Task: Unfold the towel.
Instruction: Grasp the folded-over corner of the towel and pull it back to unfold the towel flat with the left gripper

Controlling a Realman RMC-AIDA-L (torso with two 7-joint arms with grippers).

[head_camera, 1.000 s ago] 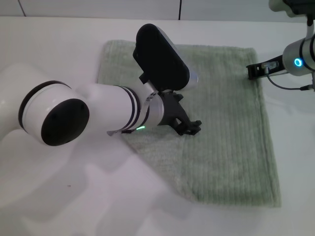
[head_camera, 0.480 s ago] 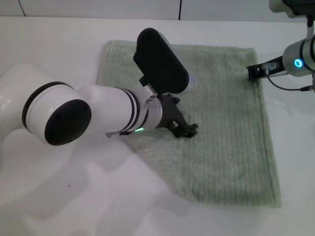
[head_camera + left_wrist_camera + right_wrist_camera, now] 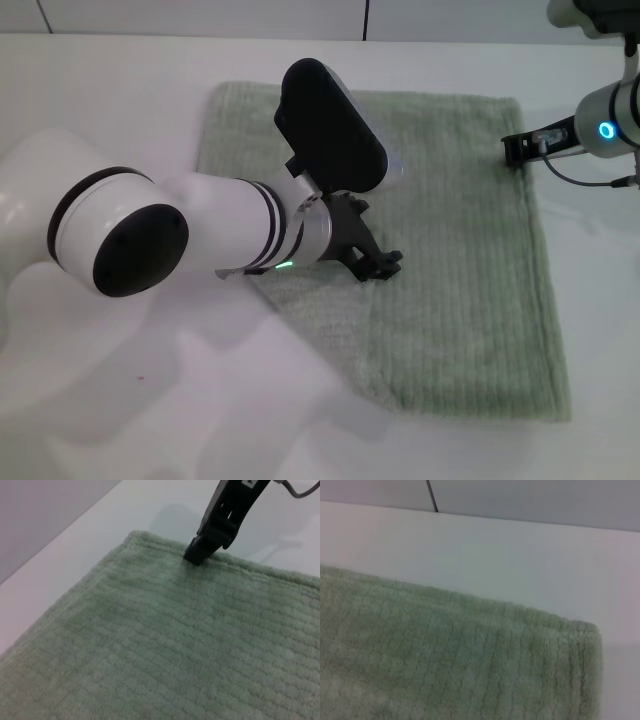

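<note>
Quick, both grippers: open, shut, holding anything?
Left gripper: over the middle of the pale sage-green ribbed terry towel; fingers cannot be told.
Right gripper: at its far right edge; shut, likely pinching it.

Left arm (image 3: 200, 235) spans towel (image 3: 460, 290) centre – blocks crossing; right claw (image 3: 514, 148) occupies far right corner.

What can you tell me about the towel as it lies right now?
The towel is pale sage-green terry with fine ribbed stripes and hemmed edges. It lies on the white table with its near left corner folded over. The left gripper is over its middle. The right gripper is at its far right corner; in the left wrist view its tip meets the hem.
</note>
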